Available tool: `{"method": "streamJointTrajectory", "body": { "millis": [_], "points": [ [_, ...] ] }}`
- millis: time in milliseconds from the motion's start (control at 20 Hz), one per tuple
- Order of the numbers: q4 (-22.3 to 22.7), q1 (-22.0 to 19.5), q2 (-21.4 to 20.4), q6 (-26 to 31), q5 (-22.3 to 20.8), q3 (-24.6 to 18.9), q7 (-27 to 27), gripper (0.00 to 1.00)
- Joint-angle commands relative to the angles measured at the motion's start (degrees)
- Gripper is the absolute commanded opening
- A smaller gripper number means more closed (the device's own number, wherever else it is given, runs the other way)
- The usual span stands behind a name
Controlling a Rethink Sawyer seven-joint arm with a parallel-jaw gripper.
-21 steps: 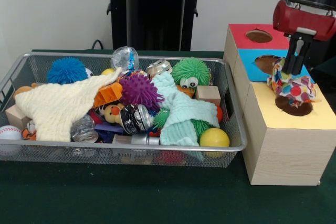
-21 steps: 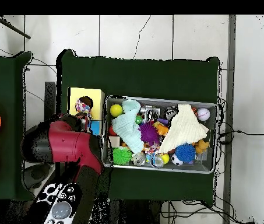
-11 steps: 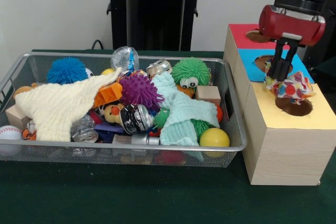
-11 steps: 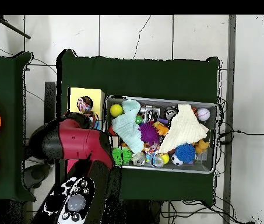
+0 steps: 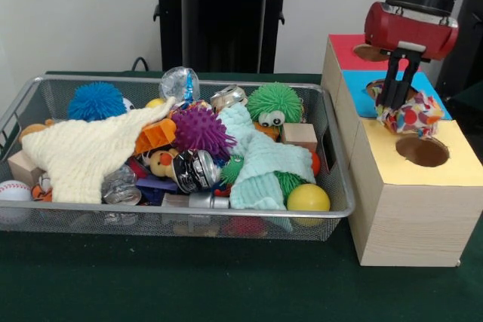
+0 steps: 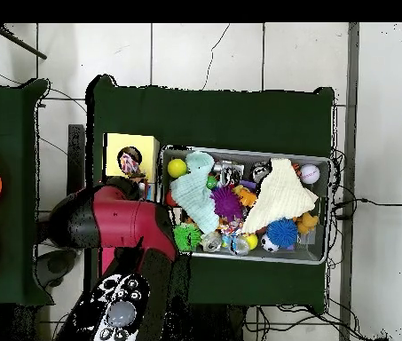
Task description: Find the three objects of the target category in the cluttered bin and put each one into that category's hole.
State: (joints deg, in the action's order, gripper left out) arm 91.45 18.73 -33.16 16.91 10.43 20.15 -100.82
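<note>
The red and black arm (image 5: 411, 24) reaches over the wooden sorting box (image 5: 407, 201), whose top carries three coloured panels, each with a round hole: red (image 5: 355, 41) at the far end, blue (image 5: 361, 88) in the middle, yellow (image 5: 404, 164) nearest the camera. The hand (image 5: 395, 96) is closed on a spotted cloth bundle (image 5: 411, 115), its two dark fingers (image 5: 392, 84) pinching the upper edge of the fabric. The bundle hangs at the border between the blue and yellow panels, over part of the yellow panel's hole (image 5: 423, 151); whether its underside touches the box top cannot be told. Beside the box, on the dark green counter (image 5: 226, 284), stands a wire mesh bin (image 5: 332, 186) filled with mixed items: a cream knitted cloth (image 5: 83, 152) draped across the left half, a pale green knitted cloth (image 5: 260, 164) right of centre, a blue spiky ball (image 5: 96, 101), a purple spiky ball (image 5: 200, 130), a green fuzzy ball with eyes (image 5: 275, 103), a yellow ball (image 5: 308, 198) in the near right corner, a baseball (image 5: 13, 191) at the near left, a wooden block (image 5: 300, 135), and several crushed cans (image 5: 196, 170). In the overhead view the arm (image 6: 115, 226) covers most of the box, leaving the yellow panel (image 6: 115, 146) and the bundle (image 6: 130, 162) exposed, with the bin (image 6: 319, 257) alongside.
</note>
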Motion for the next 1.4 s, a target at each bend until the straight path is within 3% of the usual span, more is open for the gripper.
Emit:
{"method": "streamJointTrajectory", "body": {
  "millis": [50,450,1050,1400],
  "points": [
    [2.90,-1.19,0.59,3.43,0.26,-7.93,-7.92,0.00],
    [1.34,-1.90,0.81,3.77,1.86,-9.54,-9.14,0.00],
    [0.46,-3.17,1.53,-0.07,2.21,-11.87,-10.34,0.00],
    [-1.59,-2.42,4.04,-6.42,0.98,-10.03,-11.29,0.00]
  ]
}}
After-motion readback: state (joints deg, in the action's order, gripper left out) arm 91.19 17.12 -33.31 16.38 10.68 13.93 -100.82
